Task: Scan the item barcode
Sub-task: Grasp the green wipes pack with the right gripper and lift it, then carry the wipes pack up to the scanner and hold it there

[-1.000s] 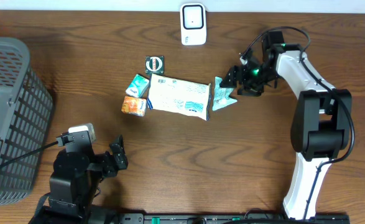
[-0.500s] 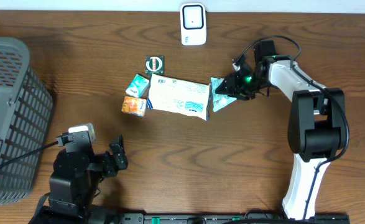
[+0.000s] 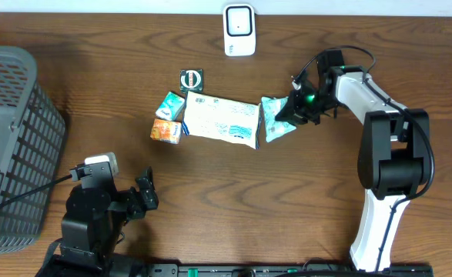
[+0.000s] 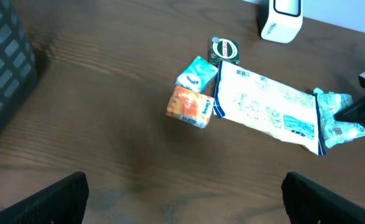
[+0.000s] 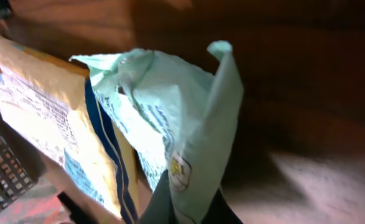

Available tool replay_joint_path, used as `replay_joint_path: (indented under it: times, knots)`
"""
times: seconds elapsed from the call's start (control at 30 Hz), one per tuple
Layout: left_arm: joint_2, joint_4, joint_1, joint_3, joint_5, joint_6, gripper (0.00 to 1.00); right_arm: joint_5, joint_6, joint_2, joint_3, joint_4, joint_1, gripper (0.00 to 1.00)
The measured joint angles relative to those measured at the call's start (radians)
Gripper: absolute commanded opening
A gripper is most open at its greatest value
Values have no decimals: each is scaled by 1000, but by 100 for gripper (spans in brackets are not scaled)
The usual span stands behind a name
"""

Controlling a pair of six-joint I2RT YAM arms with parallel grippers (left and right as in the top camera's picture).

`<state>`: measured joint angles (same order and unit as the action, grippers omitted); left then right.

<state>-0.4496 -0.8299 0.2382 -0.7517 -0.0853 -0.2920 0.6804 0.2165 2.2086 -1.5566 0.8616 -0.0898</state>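
The right gripper [image 3: 289, 114] is clenched on the right edge of the crumpled mint-green plastic packet [image 3: 273, 120]. The packet sits on the brown wooden table [image 3: 210, 200], touching the right end of a large white-and-yellow flat pouch [image 3: 222, 121] and nearer and to the right of the white box-shaped scanner [image 3: 239, 29]. The left gripper [image 3: 147, 191] is spread wide at the near left, well apart.

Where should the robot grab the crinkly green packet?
I'd grab the green packet by its thin outer edge, the one facing away from the big white bag, coming in low from the right. It looks flat and floppy, so an edge is easy to pinch, and the bag crowds its other side. The right pincer is shut on that edge.
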Motion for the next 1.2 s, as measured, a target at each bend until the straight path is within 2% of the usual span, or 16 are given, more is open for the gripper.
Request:
replay_joint_path:
  times: [0.23, 0.43, 0.7, 0.93, 1.2]
  knots:
    - [0, 0, 0, 0, 0, 0, 98, -62, -41, 9, -166, 190, 8, 1]
    - [0, 0, 0, 0, 0, 0, 98, -249, -42, 9, -326, 345, -5, 1]
    - [0, 0, 0, 0, 0, 0, 98, -822, 154, 8, -426, 492, -108, 1]
    - [0, 0, 0, 0, 0, 0, 98, -1286, 351, 8, -419, 493, -235, 1]
    - [0, 0, 0, 0, 0, 0, 98, -1461, 431, 8, -239, 320, -330, 1]
